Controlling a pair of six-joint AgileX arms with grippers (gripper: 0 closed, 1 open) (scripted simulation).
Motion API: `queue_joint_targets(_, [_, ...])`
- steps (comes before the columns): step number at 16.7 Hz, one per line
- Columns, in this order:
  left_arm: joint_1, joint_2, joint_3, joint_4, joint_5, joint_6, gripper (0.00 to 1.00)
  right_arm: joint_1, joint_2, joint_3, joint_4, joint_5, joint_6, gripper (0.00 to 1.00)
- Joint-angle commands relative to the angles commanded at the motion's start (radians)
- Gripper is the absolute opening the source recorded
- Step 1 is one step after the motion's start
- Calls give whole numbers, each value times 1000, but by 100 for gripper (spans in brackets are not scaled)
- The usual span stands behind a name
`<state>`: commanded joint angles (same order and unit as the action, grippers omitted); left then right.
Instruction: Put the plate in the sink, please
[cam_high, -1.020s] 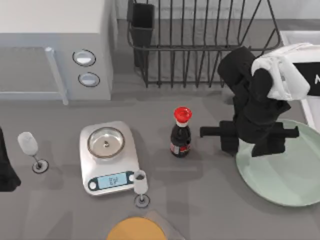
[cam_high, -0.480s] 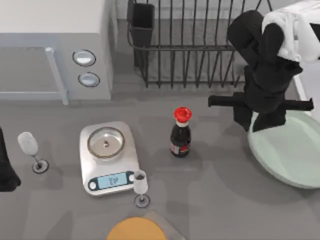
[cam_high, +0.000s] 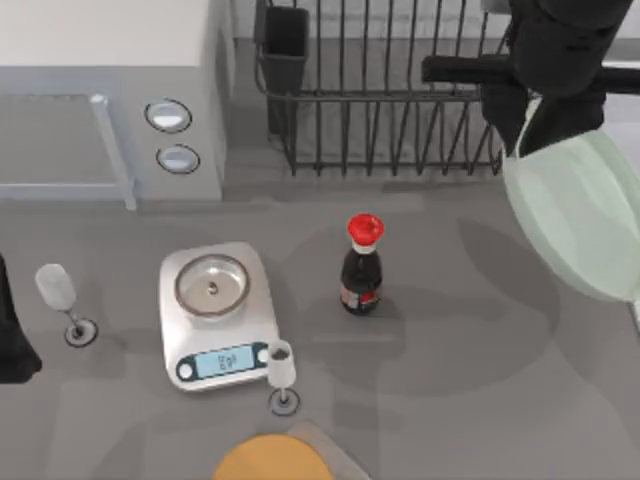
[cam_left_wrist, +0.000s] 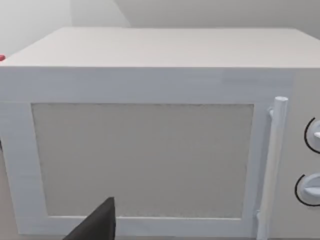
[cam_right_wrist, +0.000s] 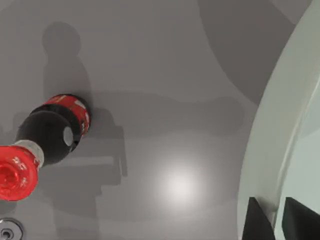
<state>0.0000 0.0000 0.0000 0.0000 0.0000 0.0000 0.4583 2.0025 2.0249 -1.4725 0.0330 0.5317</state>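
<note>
The pale mint-green plate (cam_high: 582, 215) hangs tilted above the table's right side, just in front of the dish rack. My right gripper (cam_high: 533, 128) is shut on the plate's far left rim, with the arm reaching in from the top right corner. In the right wrist view the plate's rim (cam_right_wrist: 270, 145) runs between the two dark fingertips (cam_right_wrist: 256, 220), and my right gripper (cam_right_wrist: 276, 221) clamps it. The sink is hidden behind the plate and the arm at the right edge. My left arm (cam_high: 12, 345) stays parked at the left edge.
A black wire dish rack (cam_high: 390, 90) stands at the back. A soy sauce bottle (cam_high: 361, 268) with a red cap is at the centre, with a scale (cam_high: 215, 310), two wine glasses (cam_high: 281, 372) (cam_high: 60, 295), an orange disc (cam_high: 272, 460) and a microwave (cam_high: 110, 90) to the left.
The right gripper has lifted the plate off the table and carried it toward the back right. The plate now hangs tilted in the air. The left arm has not moved.
</note>
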Motion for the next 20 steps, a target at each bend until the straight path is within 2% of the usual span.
queue_joint_targets(6, [0, 0, 0, 0, 0, 0, 100, 24, 28, 299, -287, -15, -16, 0])
queue_joint_targets(13, [0, 0, 0, 0, 0, 0, 100, 19, 32, 336, -322, -17, -20, 0])
queue_joint_targets(16, [0, 0, 0, 0, 0, 0, 100, -46, 102, 401, -322, -17, -85, 0])
queue_joint_targets(20, [0, 0, 0, 0, 0, 0, 100, -229, 339, 587, -314, -20, -272, 0])
